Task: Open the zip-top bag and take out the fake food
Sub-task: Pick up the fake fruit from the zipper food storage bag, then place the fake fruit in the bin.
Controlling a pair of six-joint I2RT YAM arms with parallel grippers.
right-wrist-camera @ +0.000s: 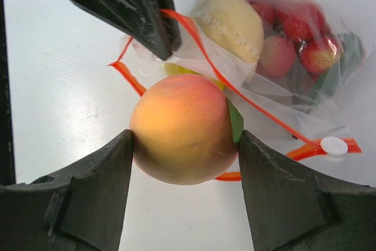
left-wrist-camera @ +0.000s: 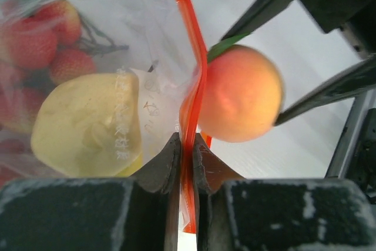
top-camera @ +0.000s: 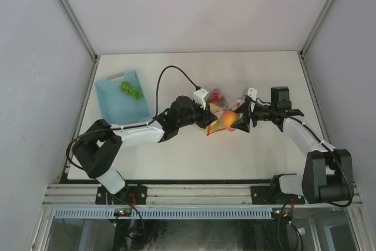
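Observation:
The clear zip-top bag [top-camera: 216, 99] lies mid-table with its mouth open, and its red-orange zip strip [left-wrist-camera: 194, 57] runs out between my left gripper's jaws. My left gripper [left-wrist-camera: 185, 143] is shut on that strip near its end. Inside the bag sit a pale yellow piece [left-wrist-camera: 88, 124] and red strawberries [left-wrist-camera: 41, 33]. My right gripper [right-wrist-camera: 185, 136] is shut on an orange-pink peach [right-wrist-camera: 182, 130] with a green leaf, just outside the bag's mouth and above the table. From above, the peach [top-camera: 228, 120] is between the two grippers.
A light-blue slotted basket [top-camera: 114, 107] stands at the back left with a green piece [top-camera: 130, 90] in it. A black cable [top-camera: 170, 72] loops over the table behind the left arm. White walls enclose the table on three sides.

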